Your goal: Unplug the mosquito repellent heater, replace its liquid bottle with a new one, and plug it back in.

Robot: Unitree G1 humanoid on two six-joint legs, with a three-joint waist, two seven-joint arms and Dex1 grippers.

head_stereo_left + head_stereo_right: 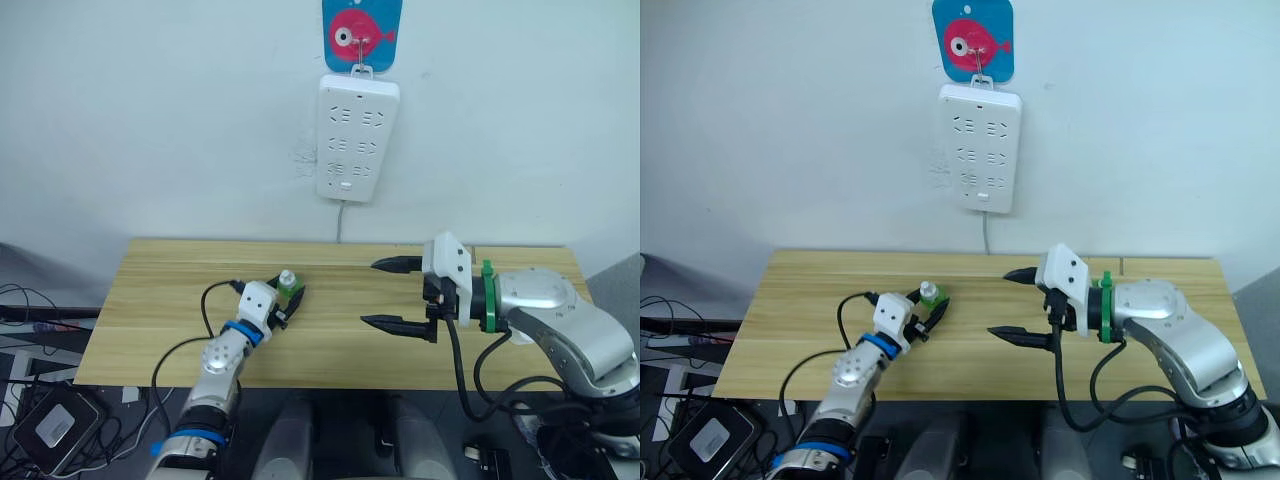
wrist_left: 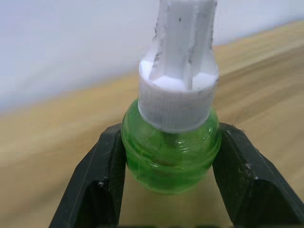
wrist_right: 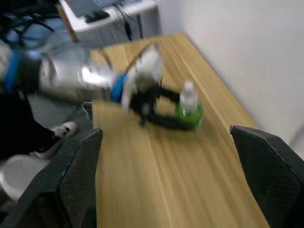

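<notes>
**Ana:** Heater first: where is it? I can't find a small white plug-in unit on the table (image 1: 150, 300) or on the wall strip.

**Ben:** Nor can I. What I do see, starting at the left, is the left gripper (image 1: 288, 301) low over the table with a small green liquid bottle (image 1: 289, 288) between its fingers. The left wrist view settles it: both black fingers (image 2: 97, 185) press against the bottle's green sides, its white ribbed cap standing up above them. The bottle stands about upright near the middle of the tabletop.

**Ana:** New bottle or the old one?

**Ben:** I can't tell from these pictures.

**Ana:** And further right?

**Ben:** On the wall behind the table hangs the white power strip (image 1: 357, 138) under a blue fish hook (image 1: 361, 36), with nothing plugged into its sockets. So I'd judge the unplugging done. Right of the bottle, well apart from it, the right gripper (image 1: 399, 295) hovers above the table, fingers spread wide and holding nothing.

**Ana:** So what remains?

**Ben:** As I read it, fitting a bottle into the heater and plugging it back in.
</notes>
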